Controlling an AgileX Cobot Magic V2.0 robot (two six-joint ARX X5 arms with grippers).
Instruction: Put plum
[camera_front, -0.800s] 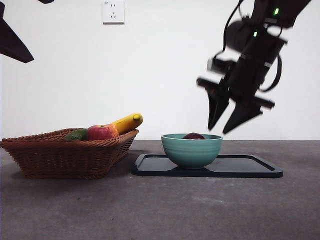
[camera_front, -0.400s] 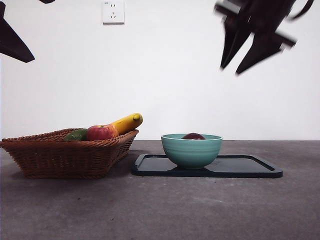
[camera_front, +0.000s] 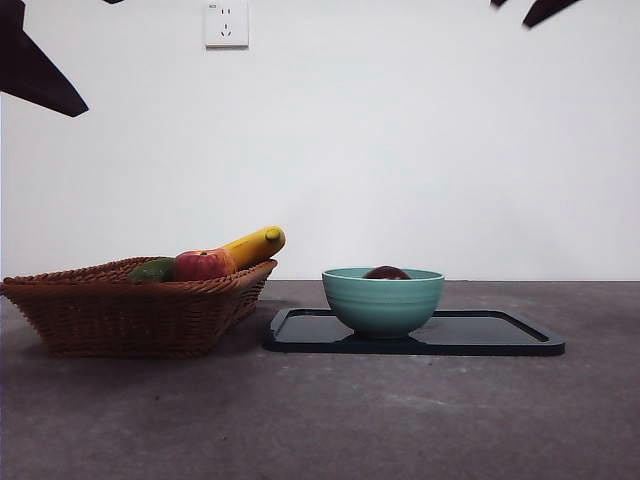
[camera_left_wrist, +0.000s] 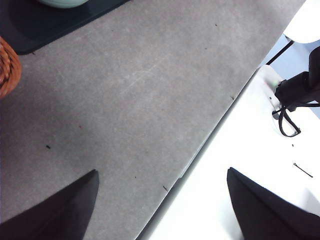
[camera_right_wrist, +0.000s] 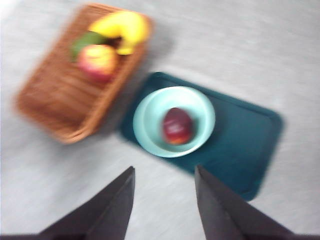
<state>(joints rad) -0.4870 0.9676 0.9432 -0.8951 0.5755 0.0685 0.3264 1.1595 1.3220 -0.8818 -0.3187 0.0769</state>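
Note:
The dark maroon plum (camera_right_wrist: 177, 125) lies inside the teal bowl (camera_right_wrist: 150, 117), which stands on the dark tray (camera_right_wrist: 240, 150). In the front view only the plum's top (camera_front: 386, 272) shows above the bowl's rim (camera_front: 383, 300). My right gripper (camera_right_wrist: 164, 196) is open and empty, high above the bowl; in the front view it shows only as black tips (camera_front: 540, 8) at the top right. My left gripper (camera_left_wrist: 162, 200) is open and empty over the bare table near its edge, a black shape (camera_front: 35, 70) at the top left of the front view.
A wicker basket (camera_front: 130, 310) stands left of the tray (camera_front: 480, 335) and holds a banana (camera_front: 255, 244), a red-yellow apple (camera_front: 203, 265) and a green fruit (camera_front: 152, 269). The left wrist view shows the table's edge (camera_left_wrist: 200, 150) and a white surface beyond it.
My right gripper has risen from just right of the bowl up to the frame's top edge, open and empty. The plum stays in the bowl. The left arm has barely shifted.

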